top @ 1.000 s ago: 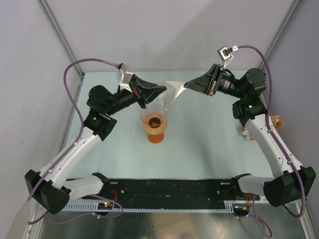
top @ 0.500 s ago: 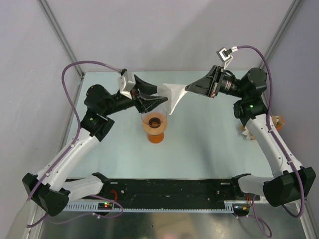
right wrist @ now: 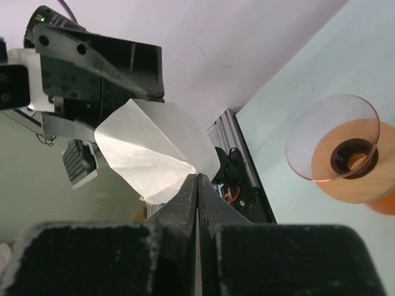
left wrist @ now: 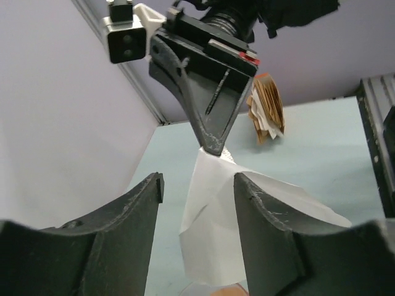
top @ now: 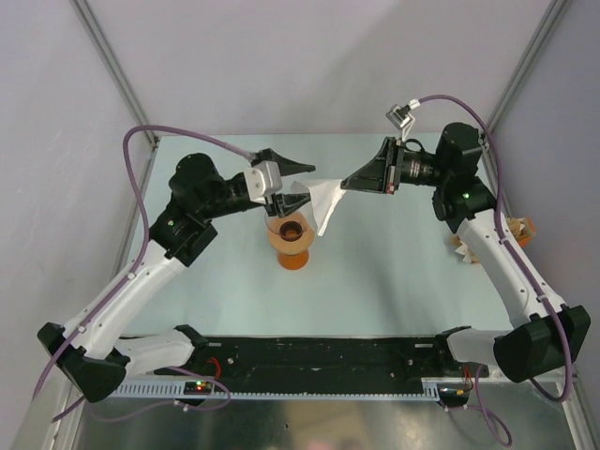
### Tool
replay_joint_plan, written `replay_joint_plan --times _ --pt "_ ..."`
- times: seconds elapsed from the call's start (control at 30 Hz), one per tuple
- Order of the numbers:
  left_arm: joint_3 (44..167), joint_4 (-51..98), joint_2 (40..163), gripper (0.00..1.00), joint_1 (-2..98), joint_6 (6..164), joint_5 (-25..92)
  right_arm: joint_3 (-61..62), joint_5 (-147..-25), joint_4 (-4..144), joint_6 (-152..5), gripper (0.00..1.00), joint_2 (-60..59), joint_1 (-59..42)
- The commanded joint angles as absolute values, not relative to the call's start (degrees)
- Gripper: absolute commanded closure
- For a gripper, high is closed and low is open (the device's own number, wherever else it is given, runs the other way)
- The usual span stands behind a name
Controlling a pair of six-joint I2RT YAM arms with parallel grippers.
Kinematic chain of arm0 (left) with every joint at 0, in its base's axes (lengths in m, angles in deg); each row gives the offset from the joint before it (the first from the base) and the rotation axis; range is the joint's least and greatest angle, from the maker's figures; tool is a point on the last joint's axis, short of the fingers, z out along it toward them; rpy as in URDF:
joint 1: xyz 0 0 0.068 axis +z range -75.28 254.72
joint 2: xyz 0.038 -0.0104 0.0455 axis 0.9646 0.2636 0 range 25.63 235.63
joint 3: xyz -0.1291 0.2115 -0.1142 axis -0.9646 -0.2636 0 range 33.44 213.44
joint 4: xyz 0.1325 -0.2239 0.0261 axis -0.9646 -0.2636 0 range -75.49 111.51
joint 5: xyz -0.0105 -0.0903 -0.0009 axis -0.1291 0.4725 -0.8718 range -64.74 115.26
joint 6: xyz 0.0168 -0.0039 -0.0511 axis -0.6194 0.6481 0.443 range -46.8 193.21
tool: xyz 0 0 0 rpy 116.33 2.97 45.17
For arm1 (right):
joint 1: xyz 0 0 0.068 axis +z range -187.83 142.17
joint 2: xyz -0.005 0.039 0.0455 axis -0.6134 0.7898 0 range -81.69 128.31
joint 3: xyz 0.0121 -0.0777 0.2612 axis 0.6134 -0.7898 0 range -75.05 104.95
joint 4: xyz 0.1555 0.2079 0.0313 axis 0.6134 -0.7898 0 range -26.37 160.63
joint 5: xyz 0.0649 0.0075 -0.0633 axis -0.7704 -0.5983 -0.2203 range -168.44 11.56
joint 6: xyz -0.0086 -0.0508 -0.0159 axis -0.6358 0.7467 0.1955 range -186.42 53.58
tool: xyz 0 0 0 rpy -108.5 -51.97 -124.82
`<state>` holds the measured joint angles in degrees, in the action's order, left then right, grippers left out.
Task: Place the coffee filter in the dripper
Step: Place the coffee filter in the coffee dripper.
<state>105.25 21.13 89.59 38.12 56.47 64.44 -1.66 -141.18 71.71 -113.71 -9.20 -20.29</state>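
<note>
Pale green matte counter (top: pixel 394 267) under grey walls: the right fingers (right wrist: pixel 191 192), black tapered wedges, are pinched together on one corner of the coffee filter (top: pixel 324 202), a thin, creased white paper cone hanging in the air just above the rim of the dripper (top: pixel 292 234). The left fingers (left wrist: pixel 151 192), scuffed black, stand apart on either side of the filter, clamping nothing. The dripper, a clear funnel on a brown ring and orange base, stands upright mid-counter, with tan-and-white paper fans (left wrist: pixel 265 114) at the right edge.
</note>
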Motion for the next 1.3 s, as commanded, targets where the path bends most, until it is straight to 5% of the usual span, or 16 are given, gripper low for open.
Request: replay_joint_plan --times 0.0,0.07,0.13,0.2,0.33,0.5,0.8,1.1,1.27 --pt "107.48 17.57 88.5 0.48 36.24 43.59 64.06 2.29 -143.53 66.72 -110.67 1.0 -8.3 -19.54" --pt "107.1 17.19 87.97 0.64 35.87 41.17 64.99 2.96 -144.13 65.72 -110.62 1.0 -7.79 -19.72" --pt "106.39 17.14 86.94 0.9 35.83 39.73 66.48 3.32 -145.13 65.56 -111.44 1.0 -7.34 -20.41" --pt "105.75 17.19 86.04 0.97 35.86 40.27 68.26 3.43 -146.13 66.26 -112.19 1.0 -7.16 -21.02" --pt "103.3 20.41 84.61 1.0 35.8 44.46 68.47 3.44 -146.97 69.39 -114.8 0.92 -6.74 -21.85" --pt "101.99 25.35 84.73 1.0 35.86 47.43 61.91 3.17 -146.61 72.08 -116.06 0.53 -6.9 -22.31" --pt "101.63 28.33 85.28 1.0 35.81 50.76 57.83 1.35 -144.15 73.57 -116.3 0.37 -7.65 -21.17" --pt "101.48 28.54 85.4 1.0 35.82 51.21 58.24 1.29 -143.65 81.98 -120.05 0.56 -6.17 -20.01" --pt "101.6 28.54 85.48 1.0 35.82 51.14 58.88 1.29 -143.49 83.55 -120.55 0.83 -5.54 -19.99"
